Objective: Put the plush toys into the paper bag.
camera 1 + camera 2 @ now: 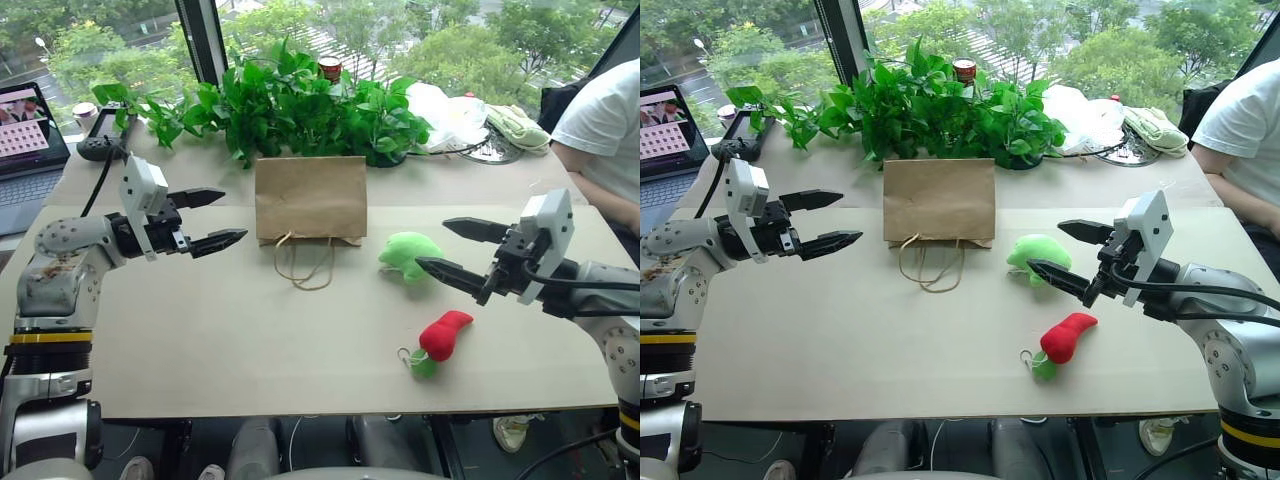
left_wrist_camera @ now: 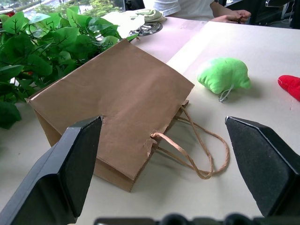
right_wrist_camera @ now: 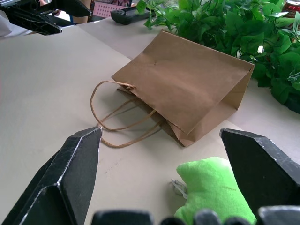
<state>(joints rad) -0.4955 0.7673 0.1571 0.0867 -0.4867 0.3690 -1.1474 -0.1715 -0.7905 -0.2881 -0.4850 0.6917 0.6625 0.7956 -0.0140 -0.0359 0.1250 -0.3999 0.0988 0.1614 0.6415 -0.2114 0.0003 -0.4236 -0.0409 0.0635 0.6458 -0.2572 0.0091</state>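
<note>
The bag (image 1: 310, 198) is matt brown kraft paper, lightly creased, with twisted paper-cord handles (image 1: 303, 266). The green toy (image 1: 409, 253) and red toy (image 1: 444, 334) are soft, fuzzy plush. The counter (image 1: 200, 340) looks smooth, matt beige. Both grippers' fingers (image 2: 65, 173) are matt black plastic; the wrist housings (image 1: 143, 186) are pale grey.

Both arms raised, forearms angled inward toward each other; left gripper (image 1: 216, 220) roughly level, fingers spread wide, empty; right gripper (image 1: 445, 245) roughly level, fingers spread wide, empty; grippers well apart.
</note>
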